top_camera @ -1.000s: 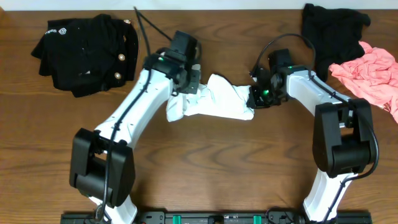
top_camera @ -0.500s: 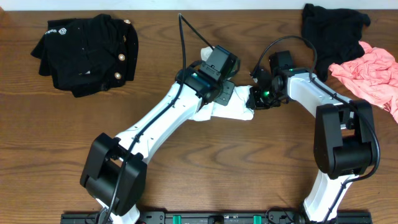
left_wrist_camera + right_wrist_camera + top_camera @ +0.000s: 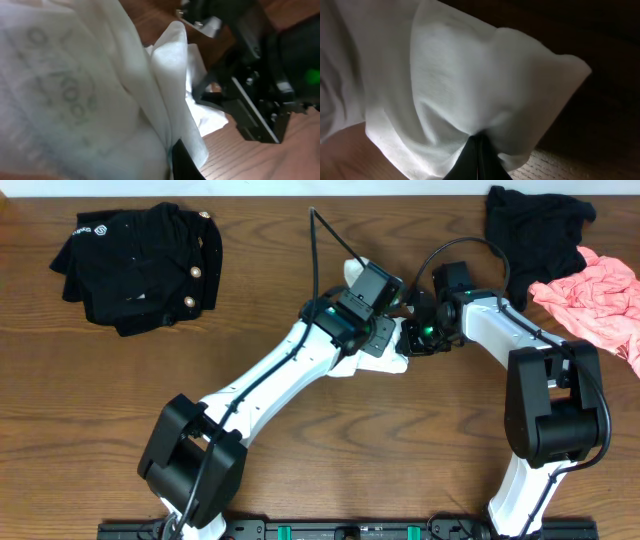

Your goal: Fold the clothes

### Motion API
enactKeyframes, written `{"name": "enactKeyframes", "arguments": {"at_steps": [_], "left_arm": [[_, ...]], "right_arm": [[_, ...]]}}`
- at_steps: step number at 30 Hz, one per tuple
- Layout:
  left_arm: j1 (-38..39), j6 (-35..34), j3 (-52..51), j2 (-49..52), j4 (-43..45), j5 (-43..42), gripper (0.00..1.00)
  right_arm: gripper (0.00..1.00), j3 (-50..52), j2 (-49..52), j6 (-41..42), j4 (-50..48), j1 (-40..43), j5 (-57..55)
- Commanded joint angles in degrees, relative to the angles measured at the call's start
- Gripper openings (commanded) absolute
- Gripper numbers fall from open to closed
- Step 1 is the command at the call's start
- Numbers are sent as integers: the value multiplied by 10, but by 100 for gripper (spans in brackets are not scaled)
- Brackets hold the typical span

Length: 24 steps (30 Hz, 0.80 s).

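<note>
Wood-grain table [image 3: 100,400] fills the overhead view. At its far-left corner lies the black gold-buttoned garment [image 3: 140,265], crumpled and well apart from both arms. From the near-left base, the left arm [image 3: 270,375] reaches diagonally to the table centre. There the left gripper [image 3: 388,345] is pressed together on the white T-shirt [image 3: 392,364], most of which is hidden under the arm from above. In the left wrist view the T-shirt [image 3: 100,90] hangs in bunched folds close to the lens. A faint grey print shows through the cloth, and one dark finger [image 3: 186,162] shows at its lower edge. Just beside the left gripper, the right gripper [image 3: 410,340] meets the same bundle from the opposite side. In the right wrist view its fingertips [image 3: 475,160] are closed tight, with the fabric [image 3: 445,85] gathered into the pinch. The right arm [image 3: 500,320] runs back to the near-right base. At the far-right corner lies a black garment [image 3: 535,235]. Its lower edge touches a pink garment [image 3: 595,305], which extends to the right table edge.
</note>
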<state>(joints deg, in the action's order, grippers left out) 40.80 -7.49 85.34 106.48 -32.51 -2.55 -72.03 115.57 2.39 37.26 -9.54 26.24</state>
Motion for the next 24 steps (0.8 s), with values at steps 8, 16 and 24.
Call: {"name": "enactKeyframes", "arguments": {"at_steps": [8, 16, 24], "left_arm": [[4, -2, 18, 10, 9, 7, 6], [4, -2, 18, 10, 9, 7, 6], [4, -3, 18, 10, 9, 7, 6]], "right_arm": [[1, 19, 16, 16, 9, 3, 6], [1, -43, -37, 38, 23, 46, 29], [1, -89, -122, 49, 28, 94, 32]]}}
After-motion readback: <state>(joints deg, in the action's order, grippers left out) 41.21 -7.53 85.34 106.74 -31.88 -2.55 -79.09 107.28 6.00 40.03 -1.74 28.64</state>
